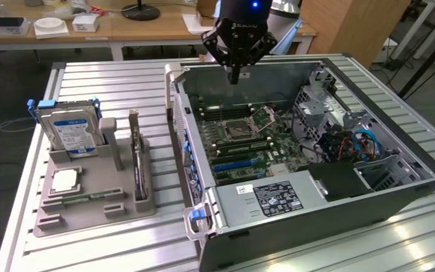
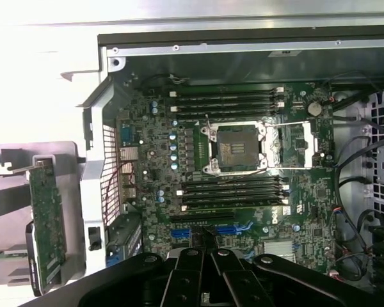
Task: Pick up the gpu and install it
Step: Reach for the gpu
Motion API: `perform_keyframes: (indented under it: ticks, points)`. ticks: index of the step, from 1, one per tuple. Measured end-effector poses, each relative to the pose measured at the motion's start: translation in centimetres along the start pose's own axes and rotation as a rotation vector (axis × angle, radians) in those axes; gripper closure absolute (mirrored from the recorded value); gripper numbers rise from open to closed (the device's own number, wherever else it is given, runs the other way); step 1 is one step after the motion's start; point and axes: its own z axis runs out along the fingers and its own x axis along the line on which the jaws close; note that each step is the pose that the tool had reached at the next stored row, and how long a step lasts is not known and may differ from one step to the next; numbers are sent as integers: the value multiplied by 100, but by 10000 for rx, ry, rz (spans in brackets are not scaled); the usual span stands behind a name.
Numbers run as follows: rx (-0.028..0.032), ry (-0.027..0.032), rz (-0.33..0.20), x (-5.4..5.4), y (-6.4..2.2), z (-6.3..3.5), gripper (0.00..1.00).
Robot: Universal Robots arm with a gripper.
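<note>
The gpu (image 1: 136, 161) stands on edge in a slot of the grey holder (image 1: 89, 212), to the exterior view's left of the open computer case (image 1: 399, 187). In the wrist view the gpu (image 2: 46, 230) shows as a green board beside the case wall. My gripper (image 1: 235, 76) hangs shut and empty over the far end of the case, above the motherboard (image 1: 240, 136). Its black fingers (image 2: 185, 281) are pressed together over the motherboard (image 2: 153, 173), near the case's far wall. The gripper is well apart from the gpu.
A silver hard drive (image 1: 70, 130) with a blue-white label stands upright in the holder. A processor (image 1: 64, 180) and a memory stick (image 1: 85, 198) lie flat there. Inside the case are a power supply (image 1: 274, 195), drive cages and cables (image 1: 353, 141). Desks stand behind the slatted table (image 1: 111, 79).
</note>
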Motion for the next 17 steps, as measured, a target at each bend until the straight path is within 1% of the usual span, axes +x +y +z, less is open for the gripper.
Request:
perform_keyframes:
  ticks: [17]
  points:
    - [0,0,0,45,-3,1,89]
